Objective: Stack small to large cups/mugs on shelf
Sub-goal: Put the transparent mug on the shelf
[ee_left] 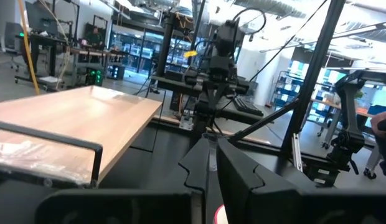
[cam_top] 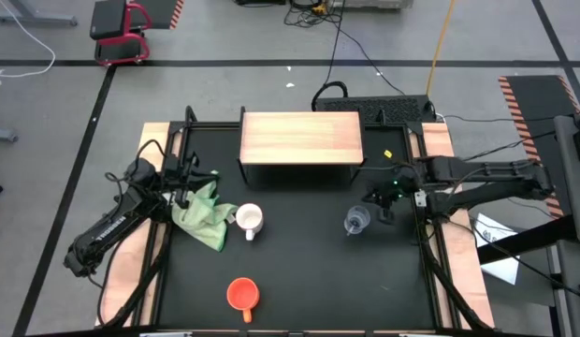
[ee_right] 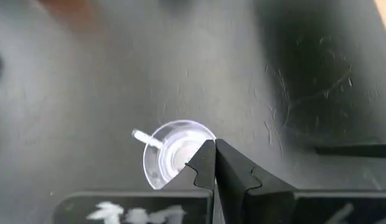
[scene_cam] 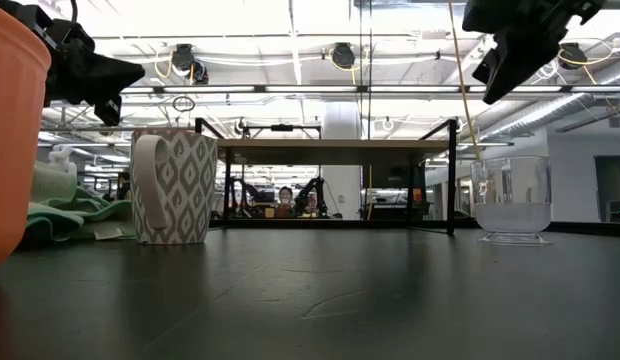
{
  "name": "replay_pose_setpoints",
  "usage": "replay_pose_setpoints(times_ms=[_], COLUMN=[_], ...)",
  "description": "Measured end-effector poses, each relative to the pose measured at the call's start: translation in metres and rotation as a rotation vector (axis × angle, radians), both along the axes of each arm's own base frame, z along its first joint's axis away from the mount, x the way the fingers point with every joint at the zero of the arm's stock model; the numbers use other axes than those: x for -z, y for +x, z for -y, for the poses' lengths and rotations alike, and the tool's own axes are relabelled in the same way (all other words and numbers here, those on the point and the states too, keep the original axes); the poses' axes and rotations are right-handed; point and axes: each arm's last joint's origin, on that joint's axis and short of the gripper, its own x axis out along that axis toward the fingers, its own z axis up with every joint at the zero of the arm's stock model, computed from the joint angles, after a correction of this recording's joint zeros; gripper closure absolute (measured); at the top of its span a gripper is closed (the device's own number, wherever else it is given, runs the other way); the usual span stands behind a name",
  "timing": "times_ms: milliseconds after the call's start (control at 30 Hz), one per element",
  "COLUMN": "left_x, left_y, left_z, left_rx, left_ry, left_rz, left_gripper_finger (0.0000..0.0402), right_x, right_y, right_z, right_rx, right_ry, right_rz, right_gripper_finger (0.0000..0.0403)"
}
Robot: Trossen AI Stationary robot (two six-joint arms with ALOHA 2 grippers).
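Observation:
A small clear glass cup (cam_top: pixel 356 222) (ee_right: pixel 174 155) stands upright on the black tabletop right of centre. My right gripper (cam_top: pixel 376 202) (ee_right: pixel 215 149) hangs shut just above it, toward the table's right edge, slanting down, and touches nothing. A white patterned mug (cam_top: pixel 249 221) (scene_cam: pixel 175 185) stands beside a green cloth (cam_top: pixel 206 213). An orange mug (cam_top: pixel 242 294) stands near the front edge. The wooden-topped shelf (cam_top: pixel 299 137) (ee_left: pixel 75 118) stands on its black legs at the far middle. My left gripper (cam_top: pixel 182 183) (ee_left: pixel 210 163) waits shut at the table's left edge.
Light wooden strips (cam_top: pixel 131 271) run along both sides of the black tabletop (cam_top: pixel 309 271). A small yellow piece (cam_top: pixel 387 153) lies right of the shelf. Cables and a black frame (cam_top: pixel 384 105) sit behind the shelf. Bare tabletop lies between the shelf and the orange mug.

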Motion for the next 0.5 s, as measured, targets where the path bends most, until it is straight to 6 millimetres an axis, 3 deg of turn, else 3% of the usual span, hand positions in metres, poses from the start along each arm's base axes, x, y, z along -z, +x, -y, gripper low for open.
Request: replay_pose_setpoints(times_ms=[167, 500], left_x=[0.002, 0.002], left_y=[0.0, 0.0], left_z=[0.0, 0.0], left_rx=[0.0, -0.001], left_ry=[-0.015, -0.003], left_rz=[-0.014, -0.014], left_gripper_finger=[0.0371, 0.0371], right_x=[0.001, 0.013], right_y=[0.008, 0.022], right_z=[0.0, -0.002], right_rx=[-0.006, -0.048], right_ry=[0.006, 0.075], right_rz=[-0.124, -0.199], right_gripper_finger=[0.0403, 0.0403])
